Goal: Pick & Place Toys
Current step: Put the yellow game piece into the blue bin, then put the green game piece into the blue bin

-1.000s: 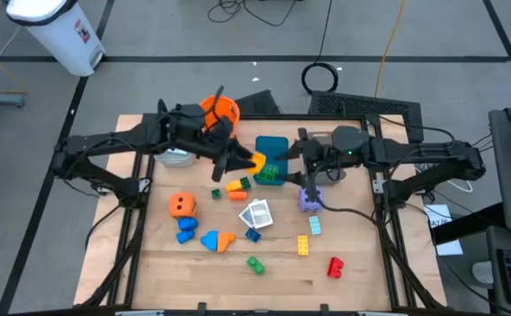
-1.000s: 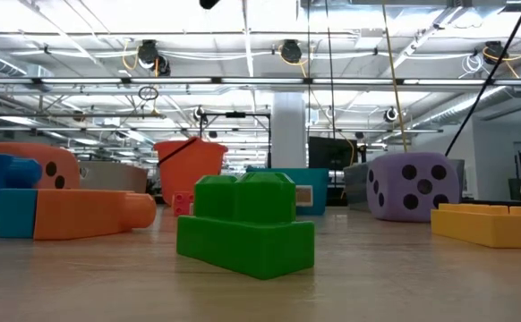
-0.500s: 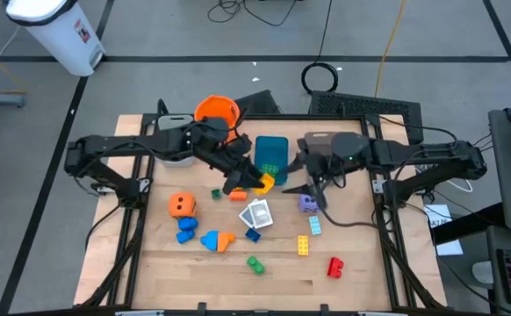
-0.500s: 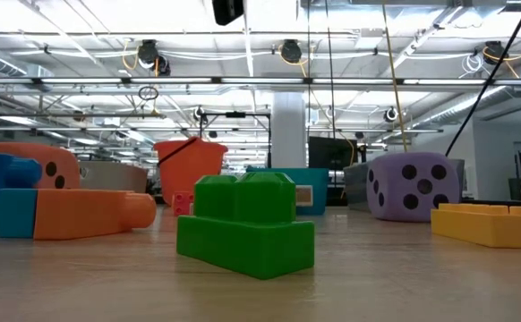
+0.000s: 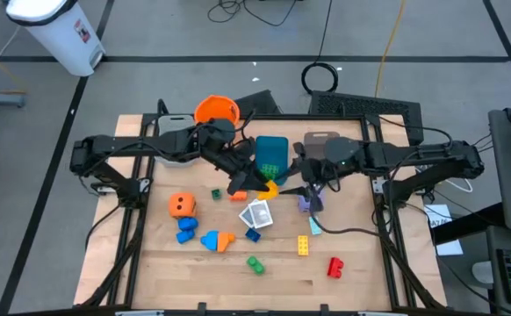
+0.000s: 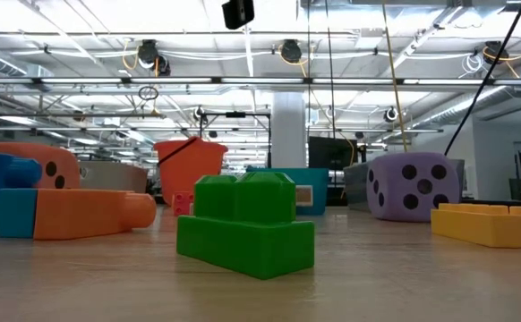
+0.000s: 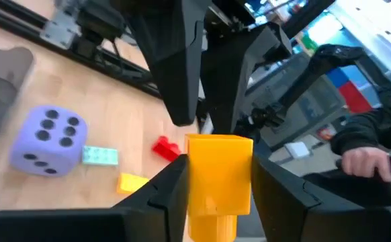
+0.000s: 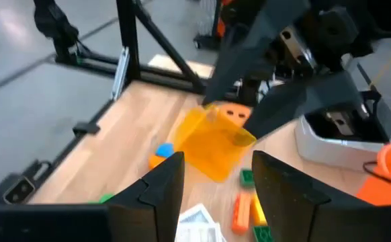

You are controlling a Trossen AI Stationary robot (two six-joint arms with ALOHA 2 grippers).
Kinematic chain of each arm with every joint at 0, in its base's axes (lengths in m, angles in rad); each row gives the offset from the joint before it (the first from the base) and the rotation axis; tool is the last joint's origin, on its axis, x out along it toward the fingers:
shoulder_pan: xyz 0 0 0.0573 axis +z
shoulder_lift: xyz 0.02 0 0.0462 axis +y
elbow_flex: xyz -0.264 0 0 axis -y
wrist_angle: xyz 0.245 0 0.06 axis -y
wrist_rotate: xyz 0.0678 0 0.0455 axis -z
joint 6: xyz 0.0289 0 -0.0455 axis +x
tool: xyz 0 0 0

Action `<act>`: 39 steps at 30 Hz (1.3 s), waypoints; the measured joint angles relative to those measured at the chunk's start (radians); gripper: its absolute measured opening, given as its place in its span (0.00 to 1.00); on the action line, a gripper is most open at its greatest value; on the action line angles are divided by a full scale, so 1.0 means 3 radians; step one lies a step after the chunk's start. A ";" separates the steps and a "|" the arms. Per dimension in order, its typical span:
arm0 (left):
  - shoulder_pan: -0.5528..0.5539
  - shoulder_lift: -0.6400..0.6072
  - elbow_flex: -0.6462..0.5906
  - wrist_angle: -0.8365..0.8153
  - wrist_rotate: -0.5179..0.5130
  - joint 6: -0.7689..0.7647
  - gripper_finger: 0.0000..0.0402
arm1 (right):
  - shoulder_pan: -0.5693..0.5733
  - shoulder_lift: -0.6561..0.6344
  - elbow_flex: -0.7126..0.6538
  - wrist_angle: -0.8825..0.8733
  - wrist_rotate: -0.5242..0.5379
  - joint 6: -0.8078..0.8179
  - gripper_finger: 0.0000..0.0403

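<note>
L gripper (image 7: 217, 195) jaws clamp yellow brick (image 7: 217, 176) mid-air, long axis along its fingers, w/ R gripper (image 8: 212, 185) jaws part-open directly facing it, just apart.

Bright, even ceiling strip lights (image 6: 243, 82) — soft shadows on the pale wooden worktop (image 5: 238, 263); both wrist views motion-blurred, backgrounds out of focus.

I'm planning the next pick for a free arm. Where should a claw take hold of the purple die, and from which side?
Take the purple die from straight above, fingers on two opposite flat side faces. It rests flat on the table as a cube, so parallel faces likely suit a pinch. The light blue brick lies close on one side; the other pair of faces looks safer.
</note>
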 joint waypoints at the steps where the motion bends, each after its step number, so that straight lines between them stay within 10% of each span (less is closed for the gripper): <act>1: 0.0006 0.0008 0.0000 0.0016 0.0005 -0.0005 0.33 | 0.0011 0.0006 0.0000 -0.0012 -0.0001 0.0009 0.41; 16: 0.0108 0.0006 0.0000 0.0125 0.0022 0.0000 0.16 | 0.0043 0.0082 -0.0003 -0.0312 0.0011 0.0099 0.41; 27: 0.0059 0.0006 0.0000 0.0183 0.0019 0.0135 0.16 | 0.0146 -0.0161 -0.0003 -0.1610 0.0030 0.0615 0.40; 39: 0.0050 0.0006 0.0000 0.0260 -0.0274 0.0350 0.16 | 0.0413 -0.0470 -0.0003 -0.1677 0.0621 0.0817 0.40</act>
